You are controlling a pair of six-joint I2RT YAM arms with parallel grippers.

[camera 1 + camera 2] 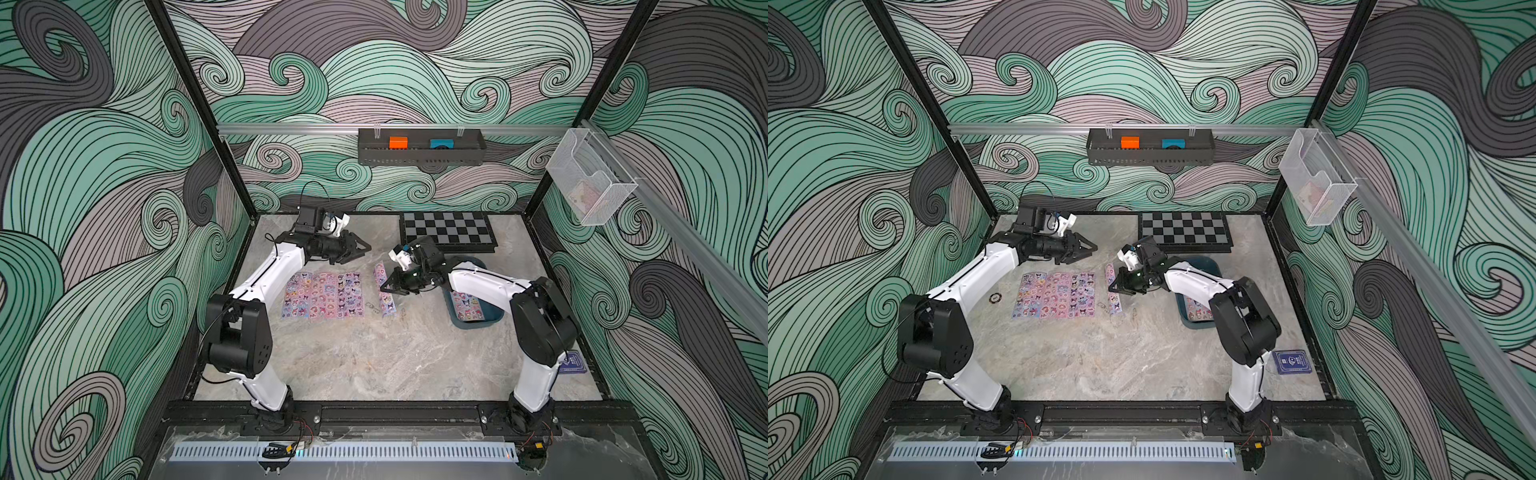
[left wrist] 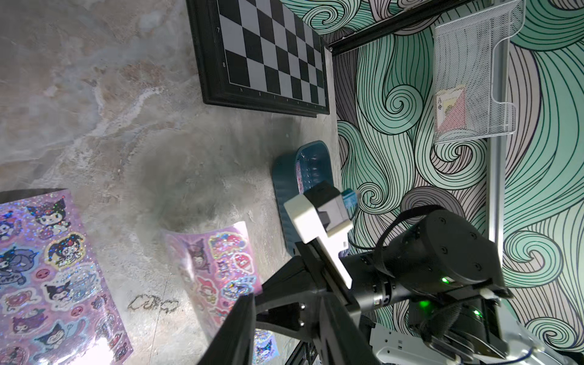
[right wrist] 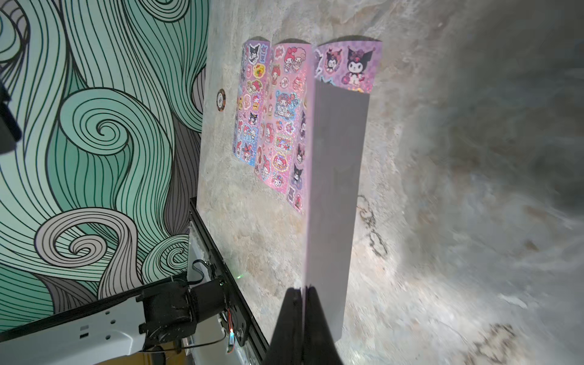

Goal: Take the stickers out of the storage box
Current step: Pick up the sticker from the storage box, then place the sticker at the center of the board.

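Stickers (image 1: pixel 323 296) left of and inside storage box (image 1: pixel 478 323)

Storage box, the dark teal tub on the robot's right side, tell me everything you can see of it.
The storage box is a shallow dark blue-teal tub, plastic by its look, rectangular with rounded corners. It stands upright and open on the table, near the chessboard but apart from it. A sticker sheet lies inside. The right arm crosses above it and hides much of it. Nothing else is seen touching it.
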